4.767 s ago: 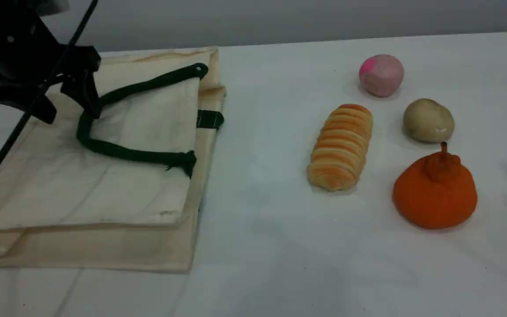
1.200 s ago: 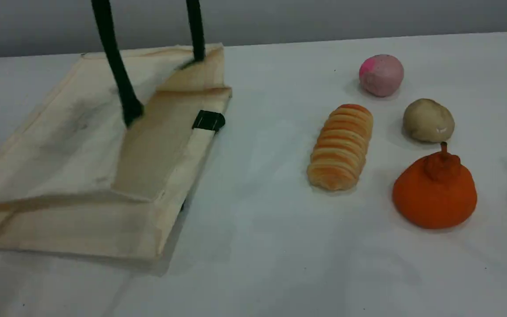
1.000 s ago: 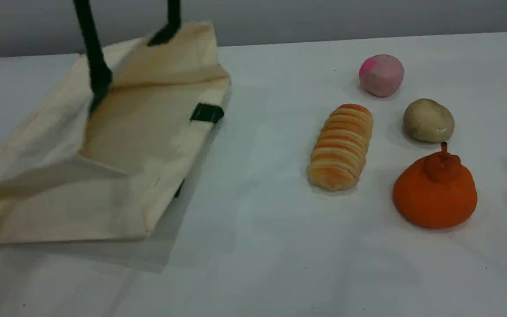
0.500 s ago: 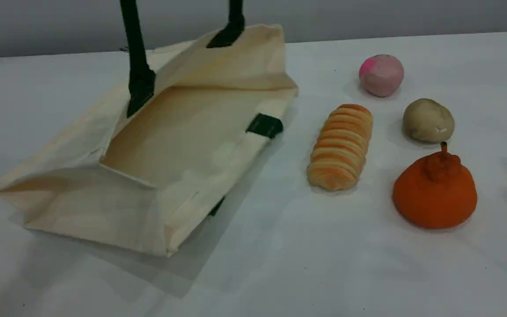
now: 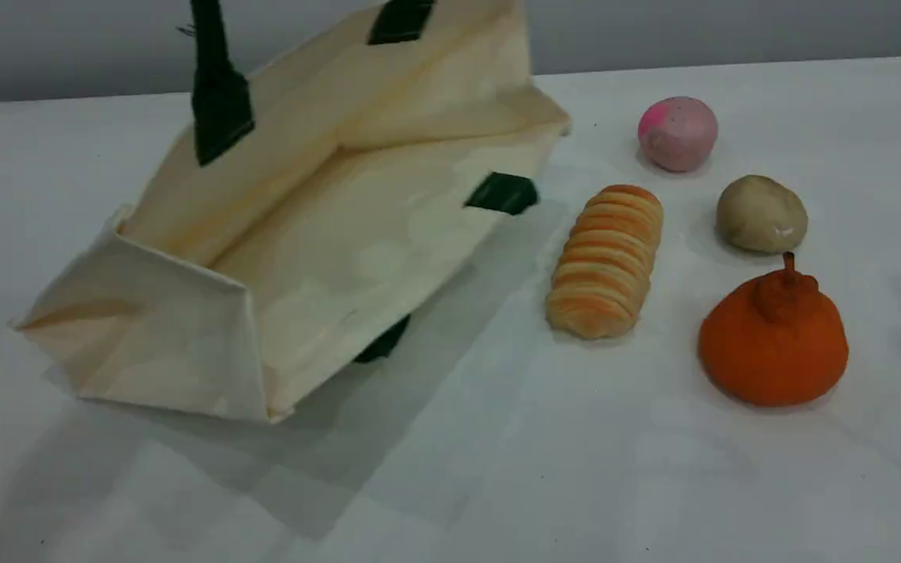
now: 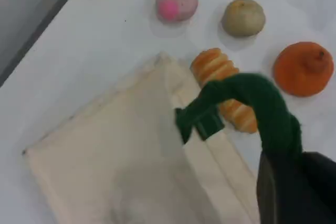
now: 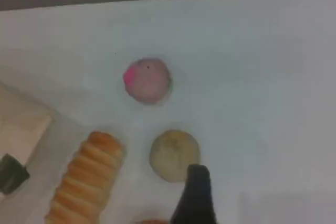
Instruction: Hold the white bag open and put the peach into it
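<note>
The white bag (image 5: 317,234) hangs tilted from its dark green rope handle (image 5: 216,86), its mouth gaping and its bottom corner resting on the table. In the left wrist view the handle (image 6: 262,103) runs up into my left gripper (image 6: 286,171), which is shut on it above the bag (image 6: 115,166). The peach (image 5: 677,133) lies on the table to the right of the bag, untouched. It also shows as the pink peach (image 7: 147,80) in the right wrist view, below and ahead of my right gripper's one visible fingertip (image 7: 195,198), which holds nothing.
A striped bread roll (image 5: 605,260) lies just right of the bag's green tab (image 5: 501,193). A beige potato-like lump (image 5: 761,213) and an orange stemmed fruit (image 5: 773,340) sit near the peach. The table's far edge meets a grey wall.
The bag has been pulled higher and swung to the right, toward the bread roll. Its mouth gapes wider. The fruits have not moved.
</note>
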You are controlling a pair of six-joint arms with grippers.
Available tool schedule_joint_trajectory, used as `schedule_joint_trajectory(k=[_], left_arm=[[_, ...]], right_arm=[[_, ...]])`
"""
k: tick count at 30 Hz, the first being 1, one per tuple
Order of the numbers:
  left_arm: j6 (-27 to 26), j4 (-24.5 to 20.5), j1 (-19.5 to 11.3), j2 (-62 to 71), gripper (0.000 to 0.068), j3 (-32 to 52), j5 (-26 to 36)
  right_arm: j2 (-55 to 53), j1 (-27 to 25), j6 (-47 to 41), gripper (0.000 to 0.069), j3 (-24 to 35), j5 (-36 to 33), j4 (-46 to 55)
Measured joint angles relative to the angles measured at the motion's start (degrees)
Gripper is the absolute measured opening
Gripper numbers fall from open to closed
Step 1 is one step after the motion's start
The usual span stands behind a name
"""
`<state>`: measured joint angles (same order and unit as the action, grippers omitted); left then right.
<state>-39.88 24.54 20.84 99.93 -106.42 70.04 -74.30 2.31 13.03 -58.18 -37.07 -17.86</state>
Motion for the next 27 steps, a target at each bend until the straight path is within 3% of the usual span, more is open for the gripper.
schedule_joint_trajectory(k=[10, 20, 27], left_arm=[[1.21, -0.38, 0.0, -1.09, 0.0092, 0.05, -0.05], [1.92, -0.55, 0.0, -1.93, 0.0092, 0.05, -0.05], [2.09, -0.48, 0.0, -1.88, 0.0092, 0.05, -0.05]], right_arm=[[-7.29, 0.0, 1.06, 0.057, -0.67, 2.59, 0.0], [-17.58, 0.0, 1.26, 0.057, -10.31, 2.6, 0.3], [-26.53, 0.0, 3.43, 0.057, -10.82, 12.31, 0.41]])
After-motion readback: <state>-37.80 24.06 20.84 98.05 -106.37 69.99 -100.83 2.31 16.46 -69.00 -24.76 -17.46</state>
